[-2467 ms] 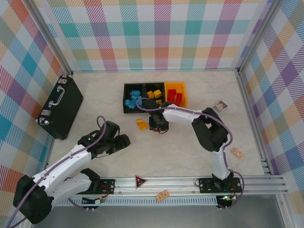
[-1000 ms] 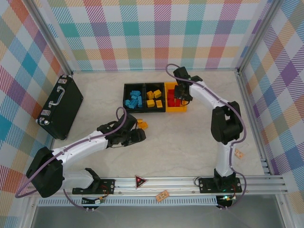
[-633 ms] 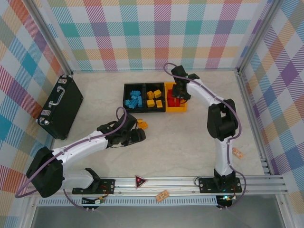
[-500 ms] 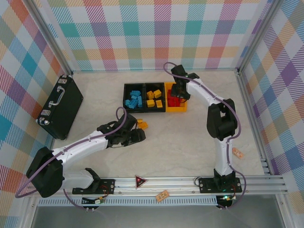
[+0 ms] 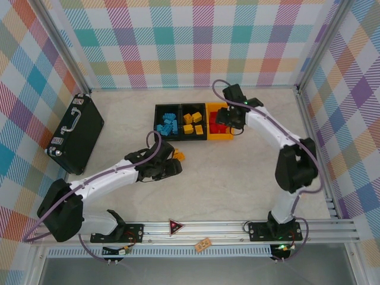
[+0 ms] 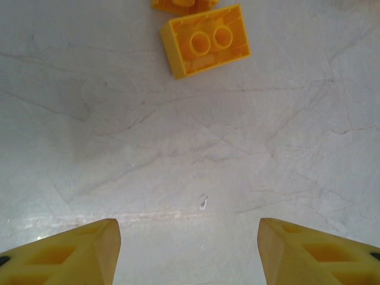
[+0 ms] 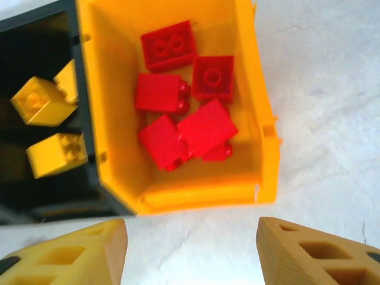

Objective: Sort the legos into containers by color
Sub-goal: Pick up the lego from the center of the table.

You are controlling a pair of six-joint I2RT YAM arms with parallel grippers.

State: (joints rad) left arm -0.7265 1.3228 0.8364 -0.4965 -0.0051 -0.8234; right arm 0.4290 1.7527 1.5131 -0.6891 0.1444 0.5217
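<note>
The containers (image 5: 156, 123) stand in a row at the back of the table. Blue legos (image 5: 167, 124) fill the left black bin, yellow legos (image 5: 192, 122) the middle black bin (image 7: 41, 196), and red legos (image 7: 184, 127) the yellow-orange bin (image 7: 202, 196). My right gripper (image 7: 190, 249) hangs open above that bin, with nothing between its fingers (image 5: 236, 123). Two yellow-orange legos (image 5: 178, 156) lie loose on the table. My left gripper (image 6: 189, 249) is open, a short way short of the nearer brick (image 6: 205, 40).
A large black case with a silver handle (image 5: 75, 133) lies at the far left. A small tan block (image 5: 203, 243) and a red triangle marker (image 5: 176, 225) sit on the front rail. Plaid walls enclose the table.
My right gripper carried over from the table middle to the yellow-orange bin, opened there and drew slightly right. My left arm reached toward the loose yellow-orange legos.
</note>
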